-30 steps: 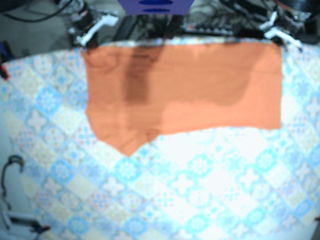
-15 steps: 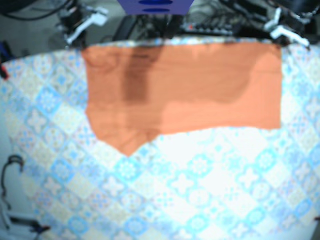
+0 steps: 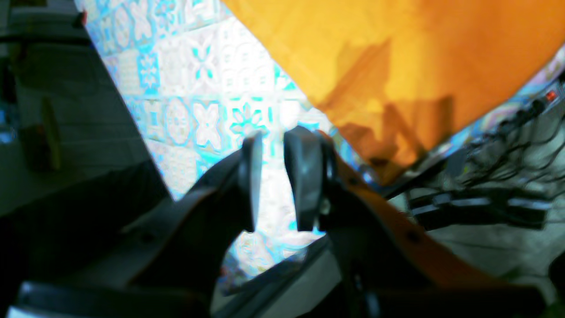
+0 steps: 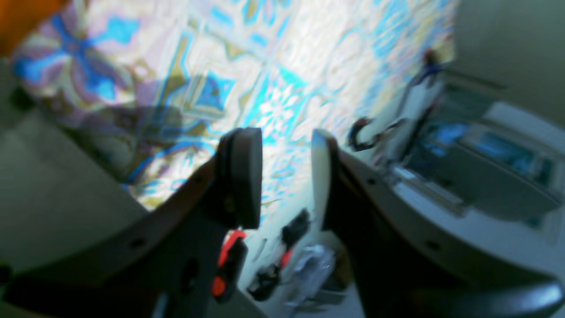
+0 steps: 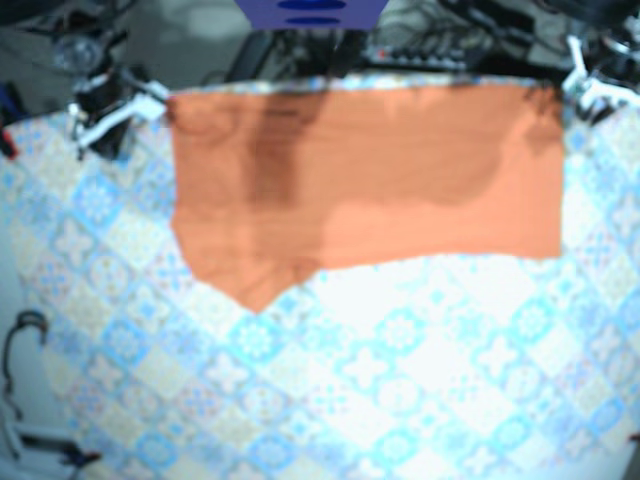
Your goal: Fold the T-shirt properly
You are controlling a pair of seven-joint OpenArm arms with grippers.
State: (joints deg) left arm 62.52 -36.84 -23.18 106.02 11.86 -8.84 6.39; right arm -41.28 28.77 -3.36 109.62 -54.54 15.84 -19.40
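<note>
Left wrist view, nearest first: left gripper (image 3: 273, 176) fills the lower frame. Its two dark fingers (image 3: 304, 176) stand a narrow slit apart with nothing between them; only patterned cloth shows through the slit. Beyond the tips lies the blue-and-white tiled tablecloth (image 3: 198, 88). Farther, upper right of the frame, is the orange T-shirt (image 3: 397, 53). It lies flat, one corner pointing down toward the table edge, with finger shadows across it. A tangle of dark cables (image 3: 507, 132) sits off the table at right.

Right wrist view: right gripper (image 4: 284, 176) is at lower centre, its fingers parted a moderate way and the gap empty. The tablecloth (image 4: 287, 66) is behind them. A sliver of the T-shirt (image 4: 22, 13) shows in the extreme upper left corner. Red-and-black clutter (image 4: 229, 260) lies below the table edge, too blurred to name.

Base view: bare tablecloth (image 5: 400, 380) takes the lower half, and a looped cable (image 5: 25, 330) lies at lower left. The T-shirt (image 5: 370, 180) is spread as a wide band along the upper edge, its lower left dipping to a point. A darker vertical strip left of centre is possibly shadow. The right gripper (image 5: 105, 115) is at upper left, near the shirt's top left corner. The left gripper (image 5: 595, 90) is at upper right, just beside the top right corner. Neither touches the fabric.
</note>
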